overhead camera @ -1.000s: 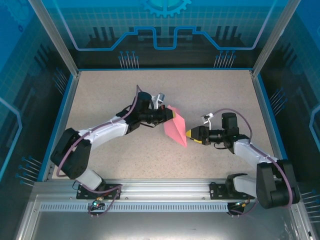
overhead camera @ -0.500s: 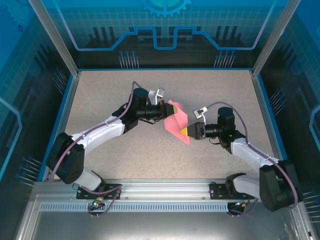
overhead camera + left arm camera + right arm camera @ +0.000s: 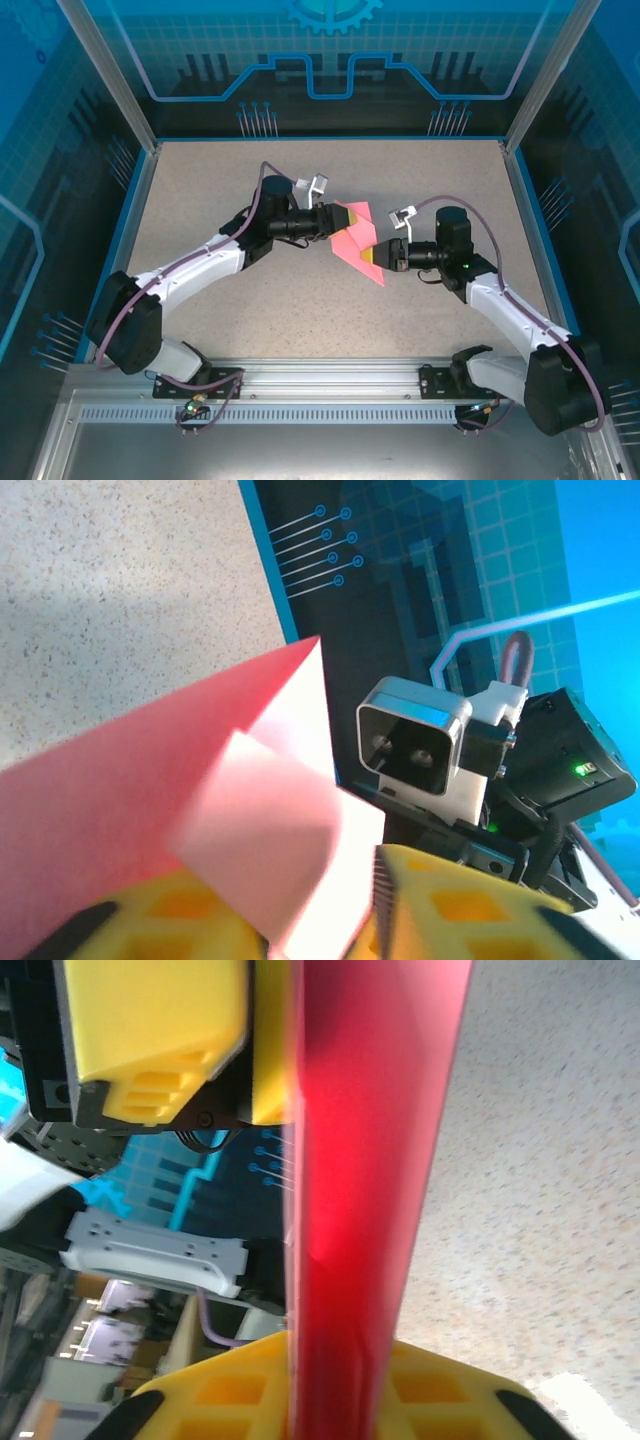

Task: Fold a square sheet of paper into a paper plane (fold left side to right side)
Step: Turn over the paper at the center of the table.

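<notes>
The pink sheet of paper [image 3: 352,240], folded into a pointed shape, hangs above the table's middle between both grippers. My left gripper [image 3: 340,221] reaches it from the left. In the left wrist view the pale folded flaps of the paper [image 3: 260,810] lie between the left gripper's [image 3: 320,925] yellow fingers [image 3: 450,910], which stand apart, open. My right gripper [image 3: 371,256] comes in from the right at the paper's lower edge. In the right wrist view the paper [image 3: 370,1110] runs edge-on between the right gripper's [image 3: 345,1395] yellow pads, which are closing on it.
The speckled beige table [image 3: 250,310] spreads below, bounded by a blue rim [image 3: 530,220] and aluminium posts. The right arm's white wrist camera [image 3: 415,745] sits close in front of the left gripper. The left gripper's yellow finger [image 3: 150,1030] shows beside the paper.
My right gripper moved left onto the paper and is closing on it. The left gripper's jaws have loosened from their grip. Both grippers and the paper shifted slightly toward the far side.
</notes>
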Controlling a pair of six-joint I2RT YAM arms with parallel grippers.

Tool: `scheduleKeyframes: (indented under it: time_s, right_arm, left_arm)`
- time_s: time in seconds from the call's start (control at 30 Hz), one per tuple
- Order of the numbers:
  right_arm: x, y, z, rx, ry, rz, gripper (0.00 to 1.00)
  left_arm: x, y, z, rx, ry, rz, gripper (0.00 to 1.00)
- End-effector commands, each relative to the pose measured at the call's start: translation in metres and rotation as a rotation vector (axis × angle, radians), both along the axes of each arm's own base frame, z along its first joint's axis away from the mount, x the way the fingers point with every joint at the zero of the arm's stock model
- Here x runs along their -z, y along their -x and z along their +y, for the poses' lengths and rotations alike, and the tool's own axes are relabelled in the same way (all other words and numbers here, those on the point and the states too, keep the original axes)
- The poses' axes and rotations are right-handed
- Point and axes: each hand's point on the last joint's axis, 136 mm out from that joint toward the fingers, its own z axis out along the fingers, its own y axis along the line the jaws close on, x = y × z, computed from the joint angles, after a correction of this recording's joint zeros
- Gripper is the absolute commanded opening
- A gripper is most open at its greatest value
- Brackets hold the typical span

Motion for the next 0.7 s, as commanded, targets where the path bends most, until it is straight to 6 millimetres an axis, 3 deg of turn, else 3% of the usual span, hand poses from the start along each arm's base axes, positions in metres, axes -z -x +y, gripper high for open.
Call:
scheduleKeyframes:
  time_s: [0.0, 0.1, 0.23, 0.3, 0.53, 0.67]
  right_arm:
    - [0.011, 0.004, -0.005, 0.017, 0.104, 0.0, 0.13]
    - [0.02, 0.004, -0.013, 0.038, 0.22, -0.015, 0.06]
    - [0.036, 0.003, -0.03, 0.078, 0.451, -0.046, 0.04]
    - [0.05, 0.003, -0.043, 0.101, 0.64, -0.084, 0.03]
    - [0.062, -0.012, -0.086, 0.167, 1.468, -0.345, 0.01]
    - [0.069, -0.019, -0.08, 0.112, 1.822, -0.47, 0.02]
  left_arm:
    - [-0.005, 0.006, 0.014, -0.017, -0.059, -0.041, 0.48]
    - [-0.003, 0.01, 0.029, -0.048, -0.121, -0.065, 0.58]
    - [-0.002, 0.018, 0.059, -0.129, -0.243, -0.115, 0.68]
    - [-0.001, 0.023, 0.08, -0.189, -0.325, -0.143, 0.69]
    - [-0.011, 0.042, 0.138, -0.382, -0.437, -0.239, 0.7]
    - [-0.013, 0.053, 0.162, -0.462, -0.464, -0.268, 0.71]
